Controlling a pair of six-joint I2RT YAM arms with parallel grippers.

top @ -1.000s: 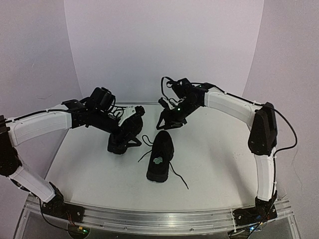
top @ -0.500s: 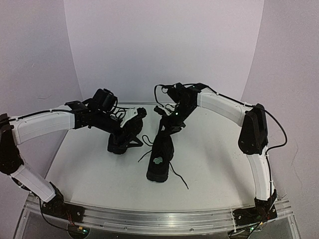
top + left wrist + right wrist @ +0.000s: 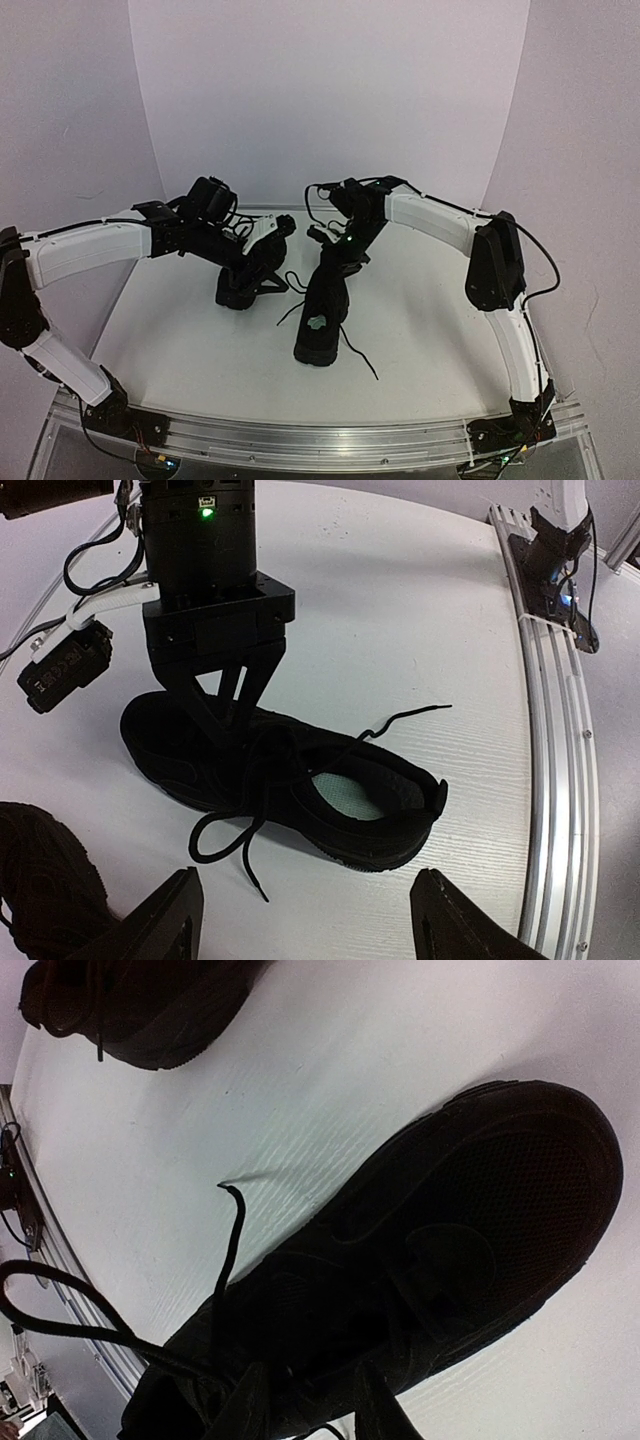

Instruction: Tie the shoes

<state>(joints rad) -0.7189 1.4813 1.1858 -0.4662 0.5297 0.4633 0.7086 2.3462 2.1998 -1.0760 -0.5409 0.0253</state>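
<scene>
White table [image 3: 420, 330], 2 shoes [image 3: 322, 320]: left gripper [image 3: 305, 885] spread wide, right gripper [image 3: 235, 720] narrow at laces [image 3: 405, 716], grip unclear; tugging could drag one.

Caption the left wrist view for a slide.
Right gripper poised at the throat of an untied black shoe; left gripper open in foreground.

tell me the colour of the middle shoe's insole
Pale grey-green insole; best in left wrist view.

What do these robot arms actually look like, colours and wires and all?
The left arm and right arm have white shell segments joined by chunky black joints, with thin black cables running along them. Each ends in a black gripper with two wedge-shaped fingers; the right gripper carries a small green light.
</scene>
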